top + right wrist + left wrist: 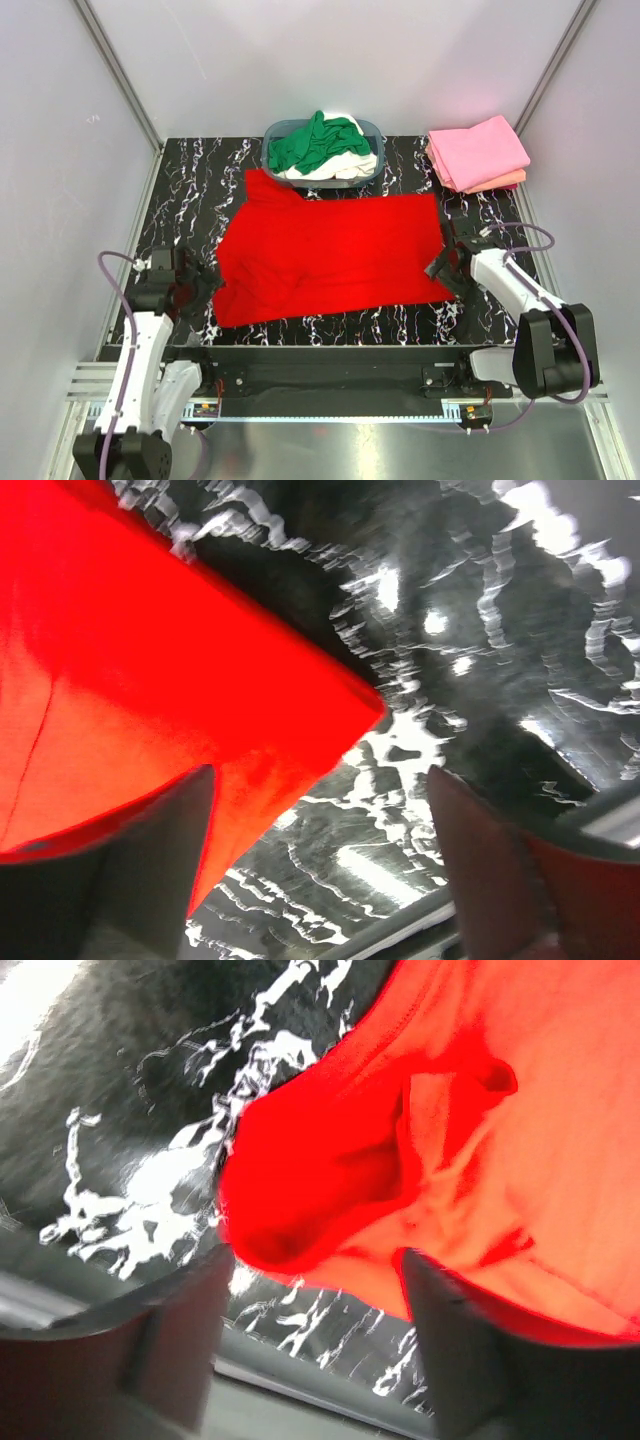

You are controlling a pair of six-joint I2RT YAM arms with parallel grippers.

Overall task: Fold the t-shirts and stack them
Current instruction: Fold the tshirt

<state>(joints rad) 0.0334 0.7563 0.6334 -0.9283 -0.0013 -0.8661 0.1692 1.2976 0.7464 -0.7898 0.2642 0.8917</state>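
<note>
A bright red t-shirt lies spread flat across the middle of the dark marbled table. My left gripper is at its near left corner, jaws open. In the left wrist view a bunched sleeve of the red t-shirt sits just beyond the left gripper, with nothing pinched. My right gripper stands open at the shirt's near right corner. In the right wrist view the corner of the red t-shirt reaches beside the left finger of the right gripper; bare table lies between the jaws.
A blue-grey basket at the back holds a crumpled green t-shirt over a white one. At the back right a folded pink t-shirt lies on a salmon one. Metal posts and white walls close in the table.
</note>
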